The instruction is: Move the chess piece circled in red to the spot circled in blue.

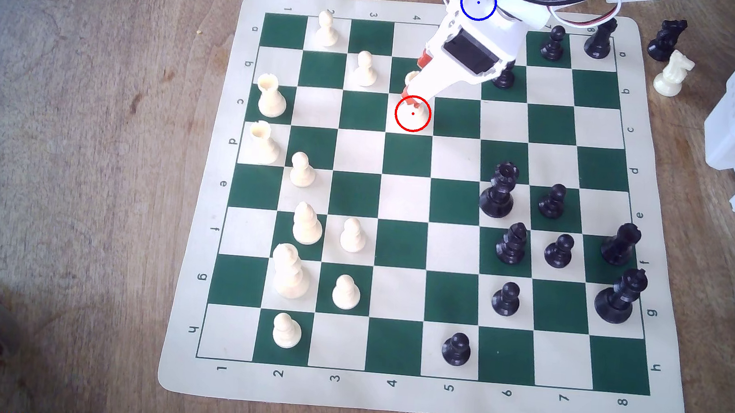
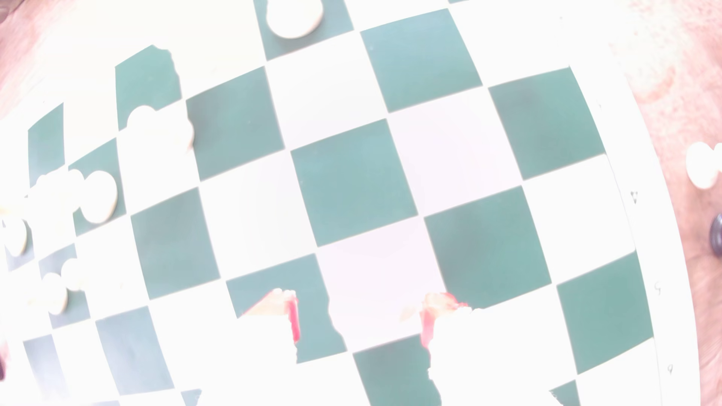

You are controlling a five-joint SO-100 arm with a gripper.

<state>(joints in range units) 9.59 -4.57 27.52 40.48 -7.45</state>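
Two red-tipped fingers [image 2: 293,320] stand apart over your red-ringed square, the cream chess piece [image 1: 416,108] barely visible beneath them.

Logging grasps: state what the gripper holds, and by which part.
Nothing is clearly held. The gripper has its jaws apart, low beside the tall white piece in the red ring. Glare in the wrist view hides any contact.

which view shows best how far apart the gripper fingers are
The wrist view: the gripper has its red-lined fingers clearly apart, with a pale square between them, though glare washes out detail. The exterior view shows the gripper from above, its own body hiding the gap.
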